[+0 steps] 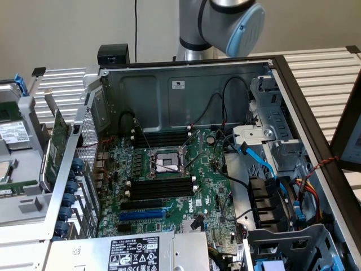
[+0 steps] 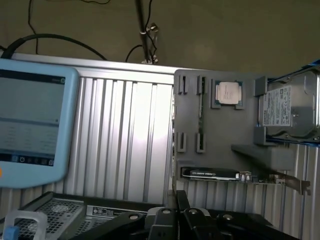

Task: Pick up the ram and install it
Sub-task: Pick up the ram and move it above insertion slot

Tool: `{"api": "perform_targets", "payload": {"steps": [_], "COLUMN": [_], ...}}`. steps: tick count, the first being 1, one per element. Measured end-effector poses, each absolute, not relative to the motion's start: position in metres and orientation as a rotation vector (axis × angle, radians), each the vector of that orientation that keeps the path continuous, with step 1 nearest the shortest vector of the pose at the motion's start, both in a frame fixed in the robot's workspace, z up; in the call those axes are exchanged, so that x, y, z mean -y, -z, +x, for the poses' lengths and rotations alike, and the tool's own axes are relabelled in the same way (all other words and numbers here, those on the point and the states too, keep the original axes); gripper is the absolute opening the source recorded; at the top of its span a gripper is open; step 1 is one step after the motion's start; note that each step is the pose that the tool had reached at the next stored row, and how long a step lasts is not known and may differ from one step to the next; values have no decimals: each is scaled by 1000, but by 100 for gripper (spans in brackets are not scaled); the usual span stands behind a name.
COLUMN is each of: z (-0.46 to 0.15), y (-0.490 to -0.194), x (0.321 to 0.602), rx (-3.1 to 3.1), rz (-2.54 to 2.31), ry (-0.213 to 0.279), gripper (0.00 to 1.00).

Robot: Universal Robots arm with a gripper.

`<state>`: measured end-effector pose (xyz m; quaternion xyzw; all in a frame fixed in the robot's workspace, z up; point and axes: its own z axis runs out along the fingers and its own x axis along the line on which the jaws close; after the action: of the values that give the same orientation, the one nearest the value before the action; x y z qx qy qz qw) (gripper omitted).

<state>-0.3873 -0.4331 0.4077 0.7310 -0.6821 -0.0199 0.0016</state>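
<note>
In the wrist view my gripper [image 2: 179, 201] shows as black fingers drawn together, with a thin ram stick edge-on between them. It hovers away from a grey parts holder [image 2: 220, 135]. A thin dark strip [image 2: 201, 106] stands edge-on between the holder's clips; it may be another ram stick. In the exterior view a narrow green strip [image 1: 12, 188], probably the other ram stick, lies in the holder at the left edge, outside the case. The motherboard [image 1: 208, 169] lies in the open case with long black memory slots [image 1: 162, 187] beside the processor socket [image 1: 164, 162]. The arm's joint [image 1: 228, 20] is above the case's back wall.
The holder also carries a processor chip [image 2: 229, 93], a hard drive [image 2: 289, 106] and a wider expansion card [image 2: 235, 175], which stands upright in the exterior view [image 1: 56, 147]. A light-blue tablet [image 2: 32, 125] stands nearby. Blue and black cables [image 1: 265, 164] crowd the case's right side.
</note>
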Motion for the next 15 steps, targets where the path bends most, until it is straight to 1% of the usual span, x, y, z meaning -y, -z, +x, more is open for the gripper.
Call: {"api": "perform_targets", "payload": {"steps": [15], "z": [-327], "y": [-414], "x": [436], "rx": [2129], "rz": [2295], "ry": [75], "gripper": [12]}}
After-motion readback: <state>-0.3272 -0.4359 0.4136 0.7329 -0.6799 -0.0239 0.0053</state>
